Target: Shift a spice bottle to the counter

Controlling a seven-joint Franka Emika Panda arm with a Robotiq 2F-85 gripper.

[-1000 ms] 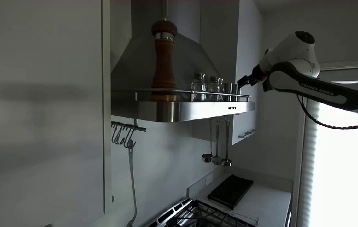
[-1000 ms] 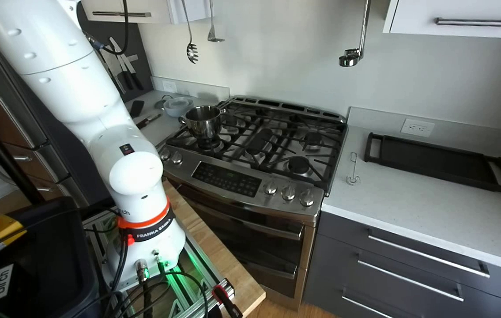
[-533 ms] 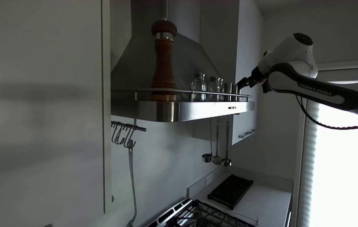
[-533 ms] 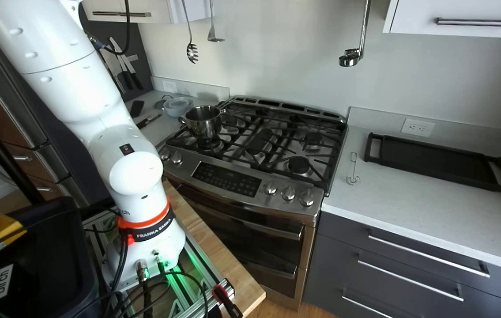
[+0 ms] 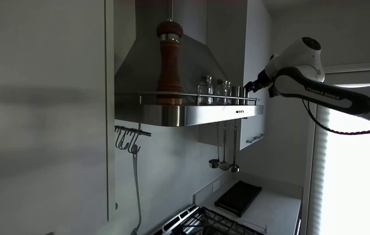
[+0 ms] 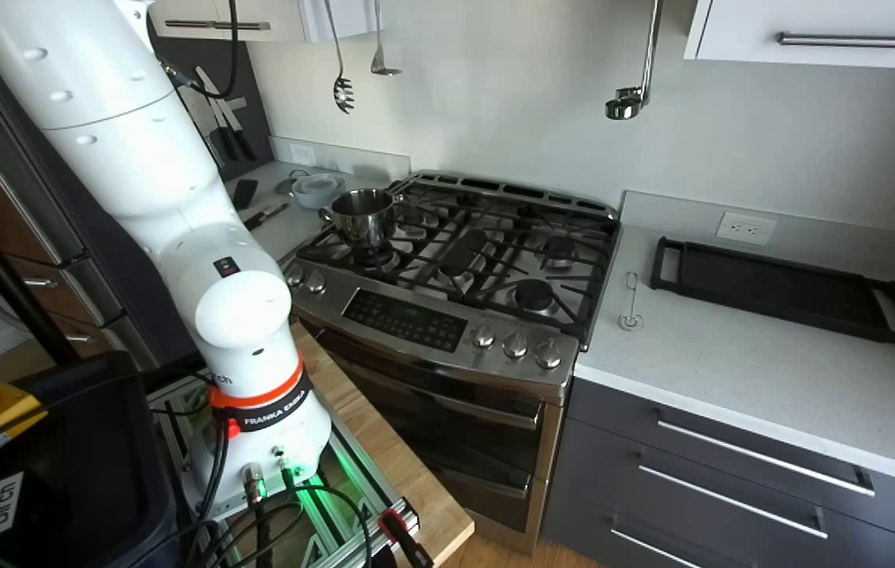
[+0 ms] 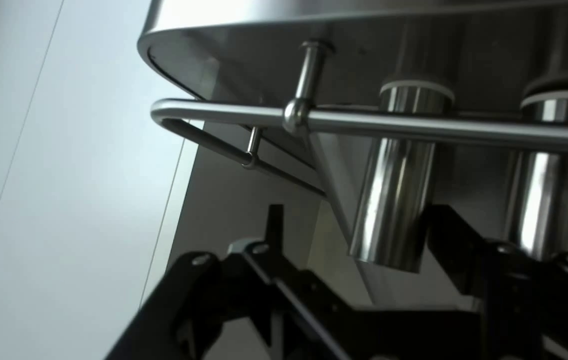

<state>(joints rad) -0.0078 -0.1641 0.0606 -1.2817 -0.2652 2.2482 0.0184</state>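
Spice containers stand on the range hood's railed shelf. A shiny steel cylinder (image 7: pixel 396 200), apparently a spice bottle, shows in the wrist view, whose picture is upside down; it also shows in an exterior view (image 5: pixel 243 96). A second steel cylinder (image 7: pixel 556 200) stands beside it. My gripper (image 7: pixel 356 212) is open with its fingers on both sides of the first cylinder's top end. One finger is close against the cylinder, perhaps touching; the other is well apart. The gripper also shows by the shelf's end (image 5: pixel 251 86). The pale counter (image 6: pixel 731 371) lies below, right of the stove.
A metal rail (image 7: pixel 414 127) runs along the shelf edge. Glass jars (image 5: pixel 205 90) and a tall wooden mill (image 5: pixel 170 65) stand farther along. A white cabinet (image 5: pixel 258 65) is beside the hood. A black griddle (image 6: pixel 786 292) and a small whisk (image 6: pixel 631 304) lie on the counter.
The arm has moved a little left and down in an exterior view, with the gripper slightly nearer the steel cylinders. The containers have not visibly moved.
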